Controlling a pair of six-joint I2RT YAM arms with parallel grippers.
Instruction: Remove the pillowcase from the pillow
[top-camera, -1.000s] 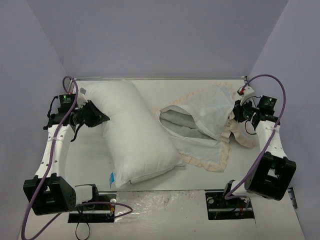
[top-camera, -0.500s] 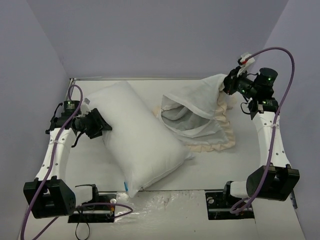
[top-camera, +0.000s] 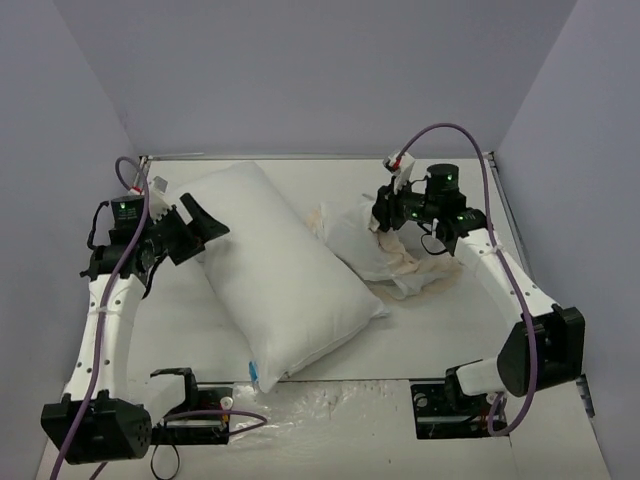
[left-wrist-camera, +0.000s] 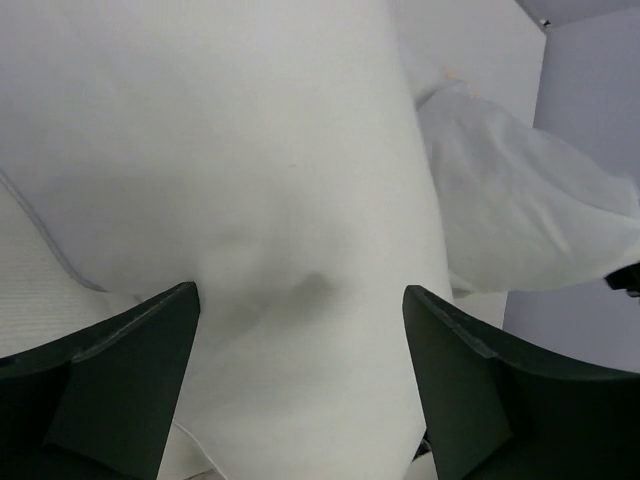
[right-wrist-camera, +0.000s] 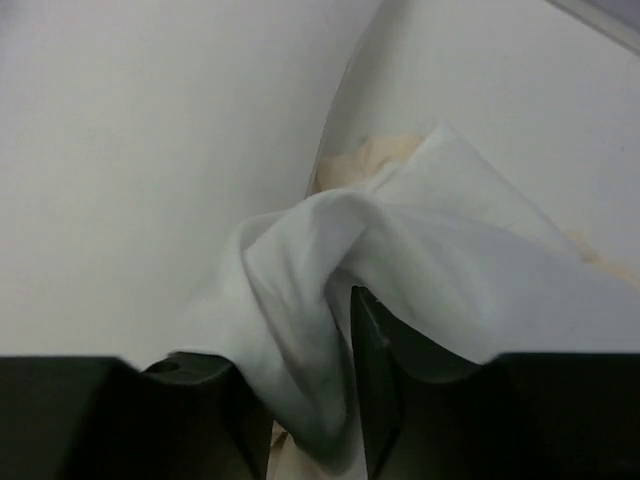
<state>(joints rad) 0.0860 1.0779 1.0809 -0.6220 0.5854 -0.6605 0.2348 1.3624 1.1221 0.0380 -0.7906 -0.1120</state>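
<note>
Right fingers: drawn nearly together on a fold of white cloth, which fills the narrow gap between them and spills out on both sides. The cloth is the pillowcase, its cream frill showing just beyond the pinched fold.

Left fingers: spread wide, holding nothing. Between them lies the smooth white face of the pillow, with a shallow shadowed dimple midway. Whether the fingers touch the fabric cannot be told from the wrist view.

Overhead view: the right fingers meet the far edge of the pillowcase. It hangs bunched from them, right of centre, white face outward. The frill trails from its near right side. No grey face is visible.

The pillow lies plump and bare on a diagonal, from the far left of the tabletop down toward the near centre. The pillowcase is wholly off it and hangs just beside its right flank. Whether the two touch cannot be told.

The left fingers hang at the pillow's far left flank. The left arm rises from the near left corner. The right arm reaches inward from the near right.
</note>
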